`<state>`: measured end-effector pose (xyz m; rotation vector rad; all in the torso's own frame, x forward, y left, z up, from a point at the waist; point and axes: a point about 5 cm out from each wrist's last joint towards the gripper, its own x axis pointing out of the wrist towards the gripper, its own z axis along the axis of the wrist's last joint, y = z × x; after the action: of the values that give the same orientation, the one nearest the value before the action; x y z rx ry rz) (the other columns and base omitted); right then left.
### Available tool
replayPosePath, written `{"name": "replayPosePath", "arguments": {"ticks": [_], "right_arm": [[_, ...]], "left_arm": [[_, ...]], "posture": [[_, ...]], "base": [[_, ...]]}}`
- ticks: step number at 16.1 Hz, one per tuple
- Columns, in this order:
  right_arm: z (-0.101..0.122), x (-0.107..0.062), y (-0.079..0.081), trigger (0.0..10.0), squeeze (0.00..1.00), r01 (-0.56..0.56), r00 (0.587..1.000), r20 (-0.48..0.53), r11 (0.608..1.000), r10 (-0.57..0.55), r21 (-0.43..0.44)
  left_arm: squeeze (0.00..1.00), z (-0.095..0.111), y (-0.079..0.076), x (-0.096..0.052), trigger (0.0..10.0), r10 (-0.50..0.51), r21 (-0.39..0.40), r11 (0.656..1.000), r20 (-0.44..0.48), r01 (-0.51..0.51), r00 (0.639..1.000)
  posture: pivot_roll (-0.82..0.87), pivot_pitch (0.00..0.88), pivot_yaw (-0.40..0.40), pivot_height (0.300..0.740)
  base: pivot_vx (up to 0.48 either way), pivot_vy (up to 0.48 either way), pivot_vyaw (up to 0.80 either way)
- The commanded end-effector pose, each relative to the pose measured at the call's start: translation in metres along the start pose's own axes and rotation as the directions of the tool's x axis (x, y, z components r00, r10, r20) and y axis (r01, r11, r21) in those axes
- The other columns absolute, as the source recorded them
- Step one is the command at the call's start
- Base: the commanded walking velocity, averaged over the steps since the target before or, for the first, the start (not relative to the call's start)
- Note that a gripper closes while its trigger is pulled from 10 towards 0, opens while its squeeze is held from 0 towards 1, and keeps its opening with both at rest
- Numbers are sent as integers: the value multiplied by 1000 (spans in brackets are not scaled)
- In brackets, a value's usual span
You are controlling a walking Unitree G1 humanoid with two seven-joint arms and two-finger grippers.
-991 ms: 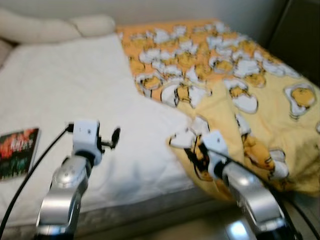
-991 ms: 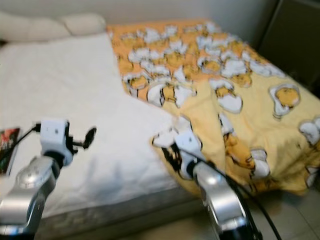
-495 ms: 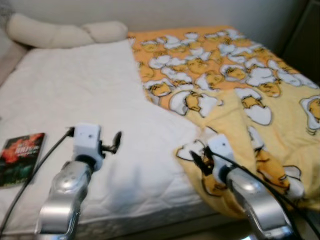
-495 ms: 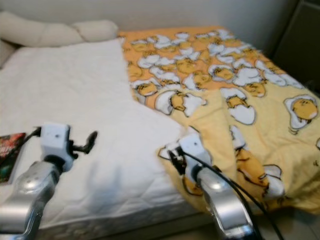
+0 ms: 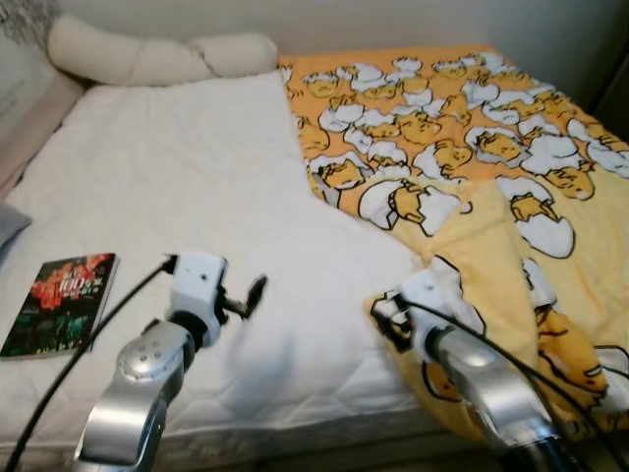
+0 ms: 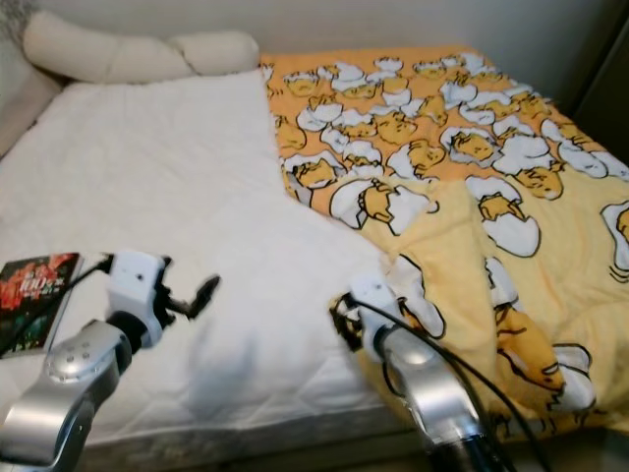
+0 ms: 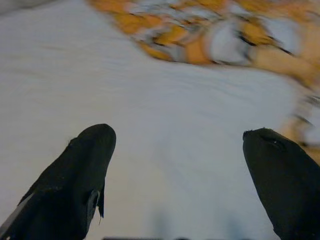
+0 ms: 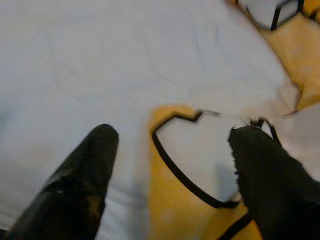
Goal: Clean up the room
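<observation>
The yellow cartoon-egg blanket covers the right half of the bed, its folded-back corner lying on the white mattress near the foot edge. The right gripper hovers just over that corner, fingers spread apart and holding nothing. The left gripper, also spread wide, hangs above bare mattress. A book rests further left. Closing too shallow risks the thin edge slipping out, or pinching the mattress cover along with it.
</observation>
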<state>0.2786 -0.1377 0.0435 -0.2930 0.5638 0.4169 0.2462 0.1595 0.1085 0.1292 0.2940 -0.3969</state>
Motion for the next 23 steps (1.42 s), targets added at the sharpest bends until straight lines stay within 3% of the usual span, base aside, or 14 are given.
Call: {"name": "replayPosePath", "arguments": {"ticks": [1,3,6,7,10,11,12,13,23], "right_arm": [[1,9,-1,10000,1000,2,1000,-14,999,-3,-40],[4,26,-3,10000,1000,1,998,-58,996,-6,-87],[-1,38,-12,10000,1000,17,989,-141,991,-36,-132],[-2,40,-13,10000,0,19,988,-151,991,-39,-133],[-12,42,-16,10000,0,8,976,-216,989,-39,-144],[-19,42,-13,6627,0,-31,969,-247,994,5,-101],[-19,42,-13,6627,0,-31,969,-247,994,5,-101],[-27,41,-16,0,0,-17,961,-277,987,-28,-159],[-23,42,-23,0,0,9,968,-243,982,-56,-190]], "left_arm": [[973,2,-8,-1,10000,-81,6,997,-11,81,997],[945,3,-15,-1,10000,-207,24,978,-37,207,978],[949,10,-17,3,10000,-348,68,933,-87,354,934],[949,10,-16,3,10000,-360,75,927,-96,367,928],[941,15,-15,2,10000,-392,84,912,-109,402,913],[945,16,-17,1,10000,-411,83,903,-116,421,904],[945,16,-17,1,10000,-411,83,903,-116,421,904],[949,15,-18,-2,10000,-430,82,894,-124,441,894],[949,12,-23,0,10000,-478,71,867,-160,493,864]], "posture": [[37,0,65,740],[64,0,59,740],[94,0,67,740],[94,0,67,740],[101,0,77,740],[108,0,76,740],[108,0,76,740],[116,0,68,740],[101,0,75,740]], "base": [[0,0,0],[0,0,0],[0,0,0],[0,0,0],[0,0,0],[0,0,0],[0,0,0],[0,0,0],[0,0,0]]}}
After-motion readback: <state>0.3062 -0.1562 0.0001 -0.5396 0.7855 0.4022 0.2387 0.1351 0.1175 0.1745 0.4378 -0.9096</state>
